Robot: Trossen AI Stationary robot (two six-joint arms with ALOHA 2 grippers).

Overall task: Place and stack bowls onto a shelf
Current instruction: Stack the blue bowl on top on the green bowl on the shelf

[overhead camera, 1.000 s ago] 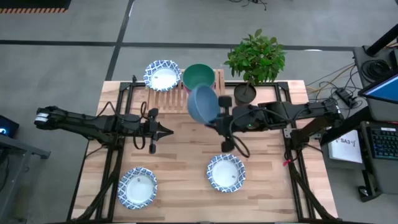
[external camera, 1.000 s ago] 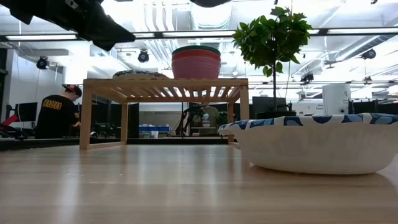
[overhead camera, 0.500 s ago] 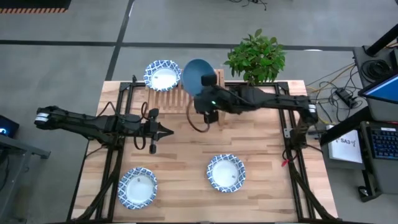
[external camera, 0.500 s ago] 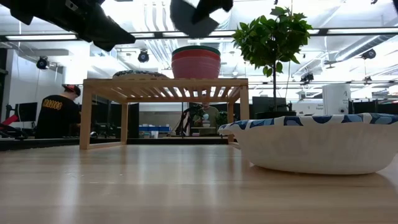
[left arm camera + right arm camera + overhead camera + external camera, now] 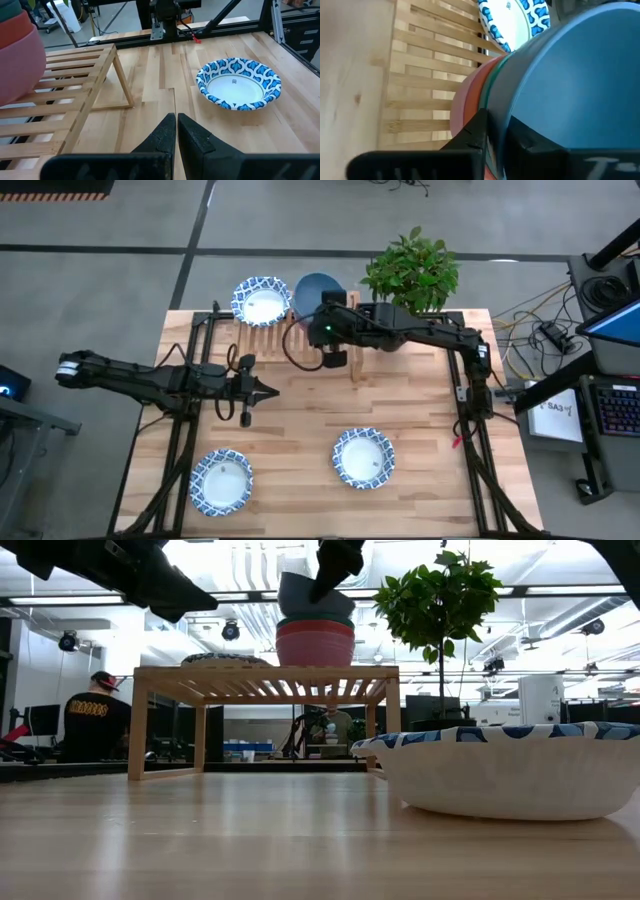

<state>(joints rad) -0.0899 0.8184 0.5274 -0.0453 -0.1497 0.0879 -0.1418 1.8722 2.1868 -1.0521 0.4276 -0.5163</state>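
A blue bowl (image 5: pixel 313 287) is held by my right gripper (image 5: pixel 326 300) over the right side of the light-wood shelf (image 5: pixel 272 332). There a stack of pink (image 5: pixel 315 652), red (image 5: pixel 315 631) and green (image 5: pixel 316 618) bowls stands on the slats. A patterned bowl (image 5: pixel 261 300) sits on the shelf's left side. Two more patterned bowls rest on the table, one near left (image 5: pixel 222 480) and one near right (image 5: pixel 364 457). My left gripper (image 5: pixel 272 392) hovers shut over the table's left middle, touching nothing. My right gripper holds the blue bowl by its rim (image 5: pixel 501 119), one finger (image 5: pixel 476 131) on the outer wall and the other (image 5: pixel 535 145) inside. The fingers come from the table's right side, slanting down. The bowl sits tilted, its underside down at the green bowl's rim (image 5: pixel 300 612).
A potted plant (image 5: pixel 412 270) in a black pot (image 5: pixel 392 332) stands right of the shelf, close under my right arm. Bare tabletop (image 5: pixel 300 430) lies between the two arms and the near bowls. A person (image 5: pixel 90 720) is in the room behind.
My right gripper has carried the blue bowl from over the table's middle toward the far edge, then down onto the stack on the shelf. The bowl has turned from nearly on edge to a slight tilt in the green bowl.
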